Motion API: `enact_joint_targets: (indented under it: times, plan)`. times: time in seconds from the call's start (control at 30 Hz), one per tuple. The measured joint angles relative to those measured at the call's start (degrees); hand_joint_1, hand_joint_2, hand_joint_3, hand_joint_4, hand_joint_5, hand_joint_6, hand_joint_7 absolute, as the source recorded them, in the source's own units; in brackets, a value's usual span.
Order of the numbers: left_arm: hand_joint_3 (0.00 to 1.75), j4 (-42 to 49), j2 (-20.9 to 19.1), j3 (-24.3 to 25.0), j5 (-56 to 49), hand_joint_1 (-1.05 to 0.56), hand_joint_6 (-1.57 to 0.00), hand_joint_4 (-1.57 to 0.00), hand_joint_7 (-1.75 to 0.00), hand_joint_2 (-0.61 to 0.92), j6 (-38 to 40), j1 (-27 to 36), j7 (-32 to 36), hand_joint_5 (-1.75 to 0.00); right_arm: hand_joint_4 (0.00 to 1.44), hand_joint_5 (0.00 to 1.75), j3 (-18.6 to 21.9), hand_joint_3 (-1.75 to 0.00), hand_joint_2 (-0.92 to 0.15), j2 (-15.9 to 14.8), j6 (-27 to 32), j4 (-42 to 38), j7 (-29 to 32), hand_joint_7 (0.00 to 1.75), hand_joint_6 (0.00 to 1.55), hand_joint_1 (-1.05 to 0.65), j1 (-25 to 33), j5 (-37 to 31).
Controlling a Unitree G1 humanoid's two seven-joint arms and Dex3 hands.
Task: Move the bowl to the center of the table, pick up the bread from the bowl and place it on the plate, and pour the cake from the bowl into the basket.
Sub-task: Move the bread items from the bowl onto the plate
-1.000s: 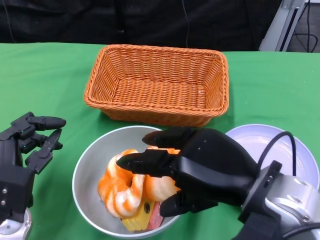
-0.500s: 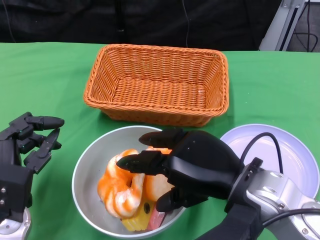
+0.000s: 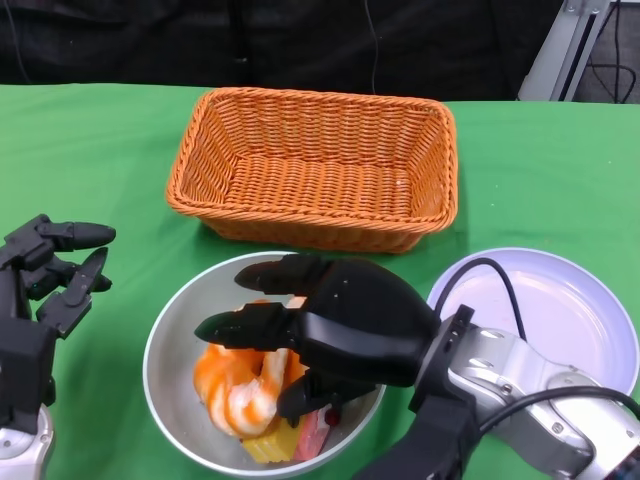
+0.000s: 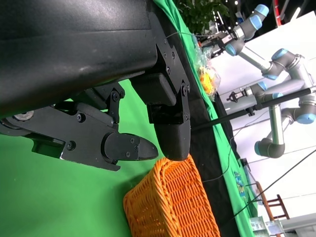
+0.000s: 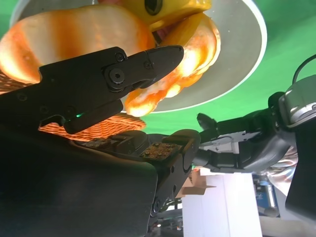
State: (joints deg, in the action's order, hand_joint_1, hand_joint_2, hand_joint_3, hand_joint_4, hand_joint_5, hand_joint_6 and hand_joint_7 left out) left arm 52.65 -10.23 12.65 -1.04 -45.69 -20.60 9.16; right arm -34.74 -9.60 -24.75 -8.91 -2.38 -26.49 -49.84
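1. Reaching into the grey bowl point(image 3: 175, 345) from the near right: right hand point(image 3: 335, 325), fingers point(image 3: 245, 327) spread over the food, apart, not seen closed on anything
2. Sitting in the bowl under that hand: orange-and-white striped bread point(image 3: 235, 385); a yellow piece of cake point(image 3: 270, 440) with a pink slice beside it at the bowl's near edge
3. Confirmed from the right wrist view: one finger point(image 5: 143, 66) lying just against the bread point(image 5: 74, 34), cake point(image 5: 168, 10) beyond it, bowl rim point(image 5: 247, 59) behind; contact or grip cannot be told
4. Hovering over the green table point(image 3: 90, 170) left of the bowl: left hand point(image 3: 35, 290), fingers closed, holding nothing, clear of the bowl
5. Standing beyond the bowl, close to its far rim: orange wicker basket point(image 3: 315, 165), nothing seen inside
6. Lying right of the bowl: white plate point(image 3: 560, 310), partly covered by the right forearm and its black cable point(image 3: 495, 275)
7. No readable writing, brand or label anywhere
8. Seen past the table in the left wrist view: robot arms with blue joints point(image 4: 276, 64), a packet of yellow items, too small to identify
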Motion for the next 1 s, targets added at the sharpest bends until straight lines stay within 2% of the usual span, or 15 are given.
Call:
enact_joint_targets:
  times: [0.1,0.17,0.33,0.53,0.73,0.93,1.0]
  plan:
    - [0.29,-0.1,-0.7,-0.4,-1.5,-0.16,-0.87,-0.81,-0.90,0.92,0.7,0.0,1.0,-1.52,0.38,0.00,-0.4,0.00,-0.89,0.2,-0.4,-2.0,-1.3,0.00,0.50,-0.64,-1.1,1.0]
    - [0.27,-0.1,-1.3,-0.6,-2.2,-0.15,-0.89,-0.82,-0.89,0.92,0.9,0.0,1.0,-1.40,0.34,0.00,-1.2,0.00,-0.89,0.2,-0.4,-3.4,-3.2,0.00,0.49,-0.65,-1.7,1.6]
    - [0.30,-0.1,-1.4,-0.6,-2.0,-0.12,-0.89,-0.84,-0.87,0.92,1.0,-0.1,1.0,-1.26,0.33,0.01,-2.5,0.00,-0.87,0.4,-0.9,-7.2,-5.1,0.01,0.50,-0.68,-3.5,2.2]
    - [0.34,-0.3,-1.4,-0.6,-2.0,-0.11,-0.88,-0.85,-0.90,0.92,1.1,-0.3,1.0,-1.24,0.33,0.01,-4.6,0.00,-0.84,1.7,-2.1,-13.3,-0.8,0.02,0.56,-0.65,-5.5,1.6]
    - [0.33,-0.3,-1.4,-0.5,-2.0,-0.11,-0.87,-0.85,-0.93,0.92,1.1,-0.4,1.0,-1.24,0.32,0.00,-6.2,0.00,-0.85,2.2,-2.2,-15.7,1.0,0.01,0.55,-0.64,-7.1,0.7]
    - [0.34,-0.4,-1.4,-0.5,-2.1,-0.13,-0.86,-0.85,-0.94,0.92,1.1,-0.6,1.5,-1.25,0.39,0.04,-7.3,-0.02,-0.92,3.6,-1.9,-18.5,9.6,0.01,0.57,-0.60,-7.2,-2.7]
    - [0.34,-0.4,-1.4,-0.5,-2.1,-0.13,-0.86,-0.85,-0.94,0.92,1.1,-0.7,1.5,-1.25,0.52,0.09,-7.6,-0.04,-0.92,4.1,-1.7,-18.9,11.5,0.03,0.63,-0.53,-7.2,-3.3]
